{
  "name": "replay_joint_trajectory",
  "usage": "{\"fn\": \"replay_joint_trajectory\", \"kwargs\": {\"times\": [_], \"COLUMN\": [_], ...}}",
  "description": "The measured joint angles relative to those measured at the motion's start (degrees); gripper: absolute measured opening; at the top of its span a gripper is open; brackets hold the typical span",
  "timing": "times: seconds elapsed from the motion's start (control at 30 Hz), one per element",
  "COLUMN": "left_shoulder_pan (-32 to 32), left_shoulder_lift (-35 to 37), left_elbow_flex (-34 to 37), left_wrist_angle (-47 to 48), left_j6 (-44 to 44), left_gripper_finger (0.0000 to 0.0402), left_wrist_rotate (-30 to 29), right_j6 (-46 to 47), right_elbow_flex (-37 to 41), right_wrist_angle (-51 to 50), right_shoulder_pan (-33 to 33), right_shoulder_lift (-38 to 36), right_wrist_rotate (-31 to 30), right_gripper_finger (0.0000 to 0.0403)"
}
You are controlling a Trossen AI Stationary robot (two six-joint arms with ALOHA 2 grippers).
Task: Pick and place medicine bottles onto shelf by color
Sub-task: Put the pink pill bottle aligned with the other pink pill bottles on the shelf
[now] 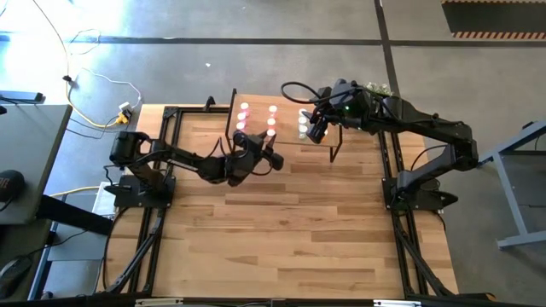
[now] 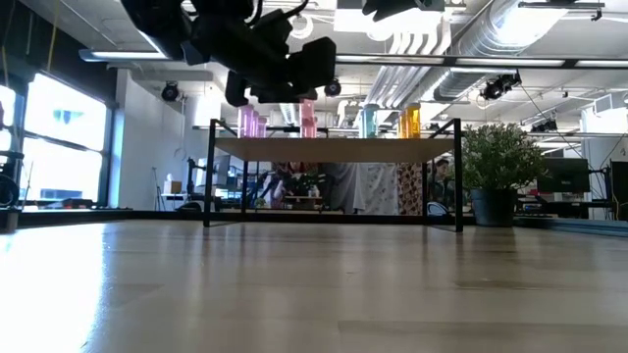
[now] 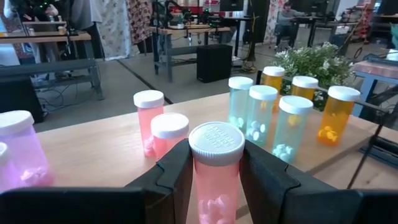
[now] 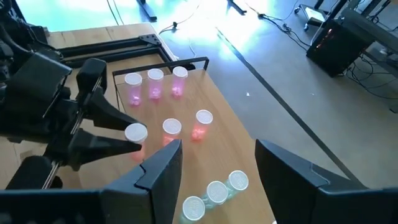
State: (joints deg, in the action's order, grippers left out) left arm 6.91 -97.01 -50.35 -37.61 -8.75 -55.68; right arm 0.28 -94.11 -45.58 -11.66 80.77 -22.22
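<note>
Closest to your left wrist lens sits the salmon-red bottle (image 3: 215, 168), white cap up, pinched between the left gripper (image 3: 215, 180)'s two dark fingers; you are holding it upright at the near edge of the shelf (image 3: 112, 140), just beside two other salmon-red bottles (image 3: 169, 134) already standing there. Further along the board stand the pale green bottles (image 3: 261, 112) and the orange bottles (image 3: 336, 115), with pink bottles (image 3: 22, 149) at the other end — so the colour groups are largely laid out. Your right gripper (image 4: 214, 165) hangs above the green-and-orange end with its fingers standing wide and nothing between them. Mind the neighbours: the held bottle is near its two mates, and I judge that a sideways drift on the way down, or fingers spreading into them on release, could tip one over and set off the row; letting go before the base is seated on the board could topple yours too. You cannot see the bottle's base behind the fingers, nor whether it touches the wood; the low view shows the shelf only edge-on, with the left arm (image 2: 255, 49) dark against the ceiling lights, and the high view renders the bottles as tiny bright dots.
</note>
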Motion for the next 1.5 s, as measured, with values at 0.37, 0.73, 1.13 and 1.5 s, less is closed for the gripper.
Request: {"fn": "replay_joint_trajectory", "kwargs": {"times": [0.37, 0.73, 1.13, 1.5], "left_shoulder_pan": [2.9, 3.2, 3.6, 3.6], "left_shoulder_lift": [0.0, -2.1, -2.1, -2.1], "left_elbow_flex": [0.0, 0.0, 0.0, 0.0], "left_wrist_angle": [1.2, 0.8, 0.5, 0.5], "left_j6": [0.8, 2.0, 2.3, 0.9], "left_gripper_finger": [0.0110, 0.0110, 0.0110, 0.0111], "left_wrist_rotate": [3.0, 3.2, 3.0, 3.1], "right_j6": [-0.6, -0.3, -0.3, -0.3], "right_elbow_flex": [0.0, 0.0, 0.0, 0.0], "right_wrist_angle": [0.0, 0.0, 0.3, 0.6], "right_shoulder_pan": [0.0, 0.0, 0.0, 0.0], "right_shoulder_lift": [0.0, 0.0, 0.0, 0.0], "right_wrist_rotate": [0.0, -1.4, -1.5, -1.5], "right_gripper_finger": [0.0195, 0.0195, 0.0195, 0.0195]}}
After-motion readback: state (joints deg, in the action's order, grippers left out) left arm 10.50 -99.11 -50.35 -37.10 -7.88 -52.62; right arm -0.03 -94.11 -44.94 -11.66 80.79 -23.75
